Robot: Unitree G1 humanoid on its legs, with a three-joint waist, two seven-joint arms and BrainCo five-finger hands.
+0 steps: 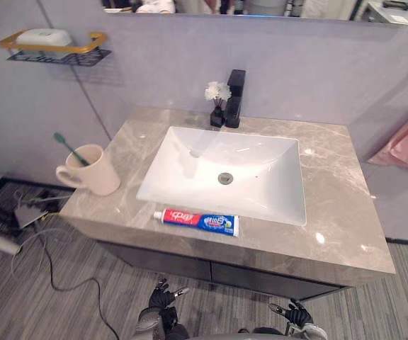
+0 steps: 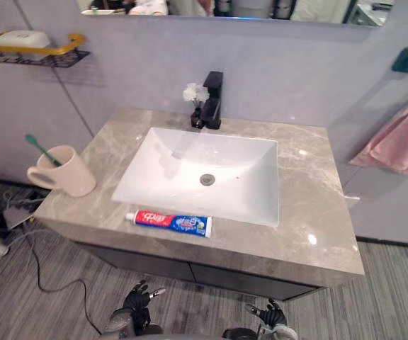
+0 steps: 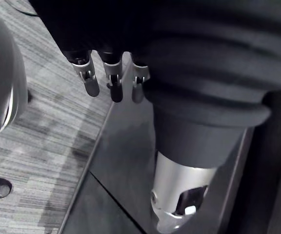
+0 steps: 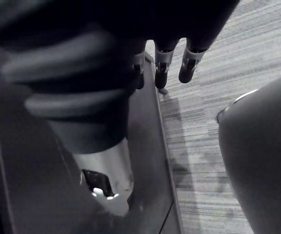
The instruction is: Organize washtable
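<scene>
One green toothbrush in cream mug, left of white sink

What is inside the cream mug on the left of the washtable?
A green toothbrush stands in the mug, leaning out over its rim. Its lower end and the mug's bottom are hidden by the mug's wall.

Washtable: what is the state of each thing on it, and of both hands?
toothpaste tube: lying flat on the counter, near its front edge.
cup: upright, holding the toothbrush.
toothbrush: leaning in the cup.
sink: empty.
faucet: no water running.
left hand: open, empty.
right hand: open, empty.
</scene>
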